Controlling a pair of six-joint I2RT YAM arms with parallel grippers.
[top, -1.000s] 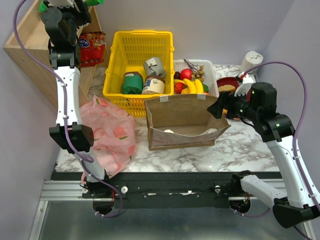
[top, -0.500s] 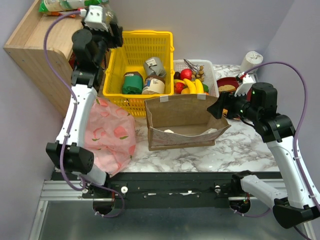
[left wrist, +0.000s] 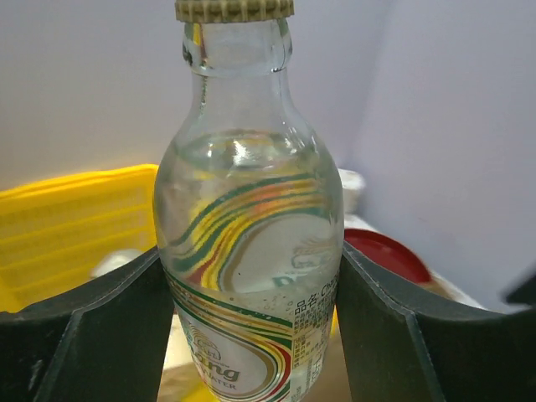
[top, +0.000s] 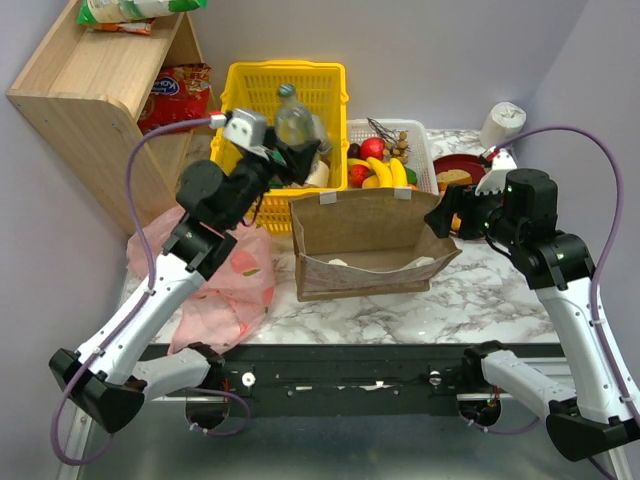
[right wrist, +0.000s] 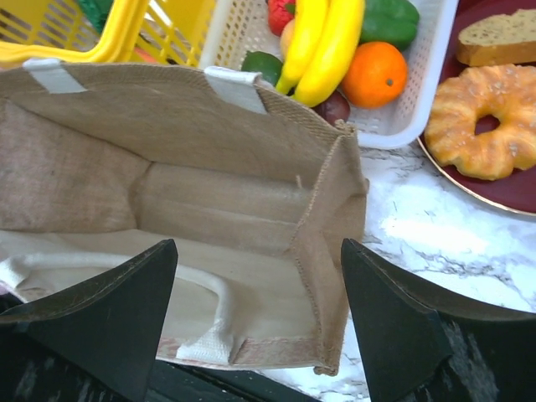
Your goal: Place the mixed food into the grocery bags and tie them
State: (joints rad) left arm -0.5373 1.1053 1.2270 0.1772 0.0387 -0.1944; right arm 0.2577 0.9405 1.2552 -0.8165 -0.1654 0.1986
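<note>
Since the earlier frame my left arm has swung off the wooden shelf and down toward the table's middle; my right arm has barely shifted. My left gripper now sits over the 3 o'clock part of the yellow basket, clamped on a glass bottle. The bottle is clear, round-shouldered and narrow-necked, with a ribbed pale cap. Both dark matte fingers press its sides. My right gripper hangs with jaws spread wide and nothing between them, over the 3 o'clock end of the brown bag.

The brown bag stands open-mouthed on the marble table. The right wrist view shows up close its coarse woven texture, white tape tabs and a pale handle lying inside. The pink plastic bag, thin, crumpled and printed in darker red, lies at 9 o'clock of it. At 12 o'clock, in a white mesh basket, lie the smooth curved bananas and the round orange fruit. A green packet rests on top of the shelf, seen only from above. The right wrist view also shows a glazed ring doughnut on a dark red plate. The left wrist view alone resolves the bottle's label of green, yellow and red bands.
</note>
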